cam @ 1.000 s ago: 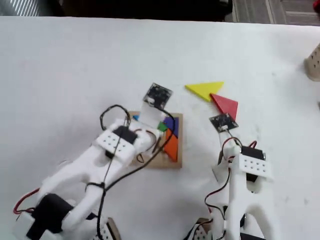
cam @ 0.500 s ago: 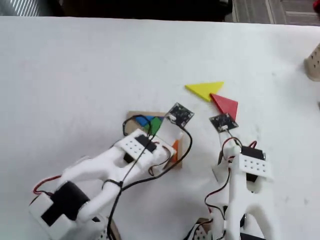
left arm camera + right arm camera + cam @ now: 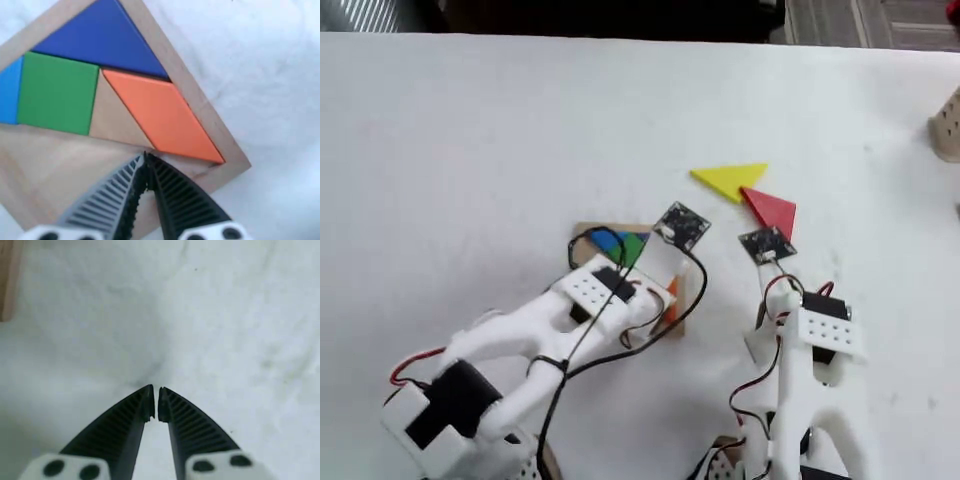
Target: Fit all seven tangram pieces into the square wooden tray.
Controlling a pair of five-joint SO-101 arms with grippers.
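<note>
Orange, the wooden parallelogram [image 3: 160,112] lies flat in the square wooden tray [image 3: 200,112], one long edge snug against the rim and a short one along the big dark-blue triangle [image 3: 100,35]. A green square [image 3: 57,92] sits beside it, with a light-blue piece [image 3: 7,90] on its far side. A small triangular piece of plain wood lies between green and orange. The left tool [image 3: 146,162] hovers over the tray with its tips pressed together and holding nothing, just off the parallelogram's free edge. That pose looks better suited to nudging a piece flush than to lifting one.

On the white desk [image 3: 470,150], the yellow triangle [image 3: 728,179] and the red triangle [image 3: 770,210] lie touching at a corner, well outside the tray, so the task is not yet finished. The right tool [image 3: 155,402], also pinched closed and empty, hangs over bare desk near the red triangle. It is probably parked there to keep the tray clear for the other arm.
</note>
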